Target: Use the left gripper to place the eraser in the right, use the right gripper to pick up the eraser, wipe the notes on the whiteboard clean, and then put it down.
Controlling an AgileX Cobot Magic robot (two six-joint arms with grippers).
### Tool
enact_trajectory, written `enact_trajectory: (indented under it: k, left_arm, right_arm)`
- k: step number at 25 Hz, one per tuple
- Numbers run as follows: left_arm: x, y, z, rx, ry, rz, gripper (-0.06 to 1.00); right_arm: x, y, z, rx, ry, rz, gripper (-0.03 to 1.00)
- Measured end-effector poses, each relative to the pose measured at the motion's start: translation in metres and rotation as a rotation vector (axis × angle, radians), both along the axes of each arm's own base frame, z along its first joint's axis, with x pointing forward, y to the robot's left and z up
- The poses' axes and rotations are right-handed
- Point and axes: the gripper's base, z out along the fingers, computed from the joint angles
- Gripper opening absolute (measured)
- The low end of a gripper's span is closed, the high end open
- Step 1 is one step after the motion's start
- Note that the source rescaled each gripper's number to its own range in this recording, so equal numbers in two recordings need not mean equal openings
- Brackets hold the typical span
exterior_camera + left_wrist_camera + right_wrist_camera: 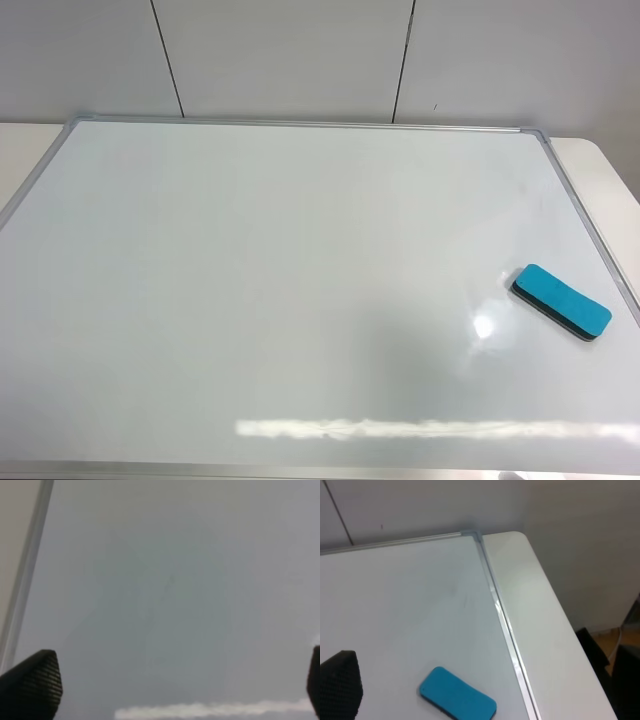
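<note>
A teal eraser point(561, 301) lies flat near the whiteboard's point(250, 280) right edge. Both the left gripper point(182, 680) and the right gripper hang with jaws apart, holding nothing.

From where I'm driving, the whiteboard point(280, 290) is basically wide open, flat bare surface across the left and middle. Only bump on it is the eraser point(561, 301), lying flat near the right frame edge. I can see bare board on the eraser's left and far side. Wall panels point(290, 55) close off the back.
</note>
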Motion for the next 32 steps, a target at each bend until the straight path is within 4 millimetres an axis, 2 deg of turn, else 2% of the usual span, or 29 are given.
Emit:
enact_trajectory:
  k: [6, 13, 32]
  left_arm:
    - [0.000, 0.000, 0.000, 0.000, 0.000, 0.000, 1.00]
    - [0.000, 0.000, 0.000, 0.000, 0.000, 0.000, 1.00]
    - [0.000, 0.000, 0.000, 0.000, 0.000, 0.000, 1.00]
  right_arm:
    - [-0.018, 0.003, -0.045, -0.049, -0.045, 0.078, 1.00]
    - [-0.007, 0.001, -0.076, -0.011, 0.083, 0.082, 1.00]
    - [-0.007, -0.001, -0.079, 0.019, 0.094, 0.037, 1.00]
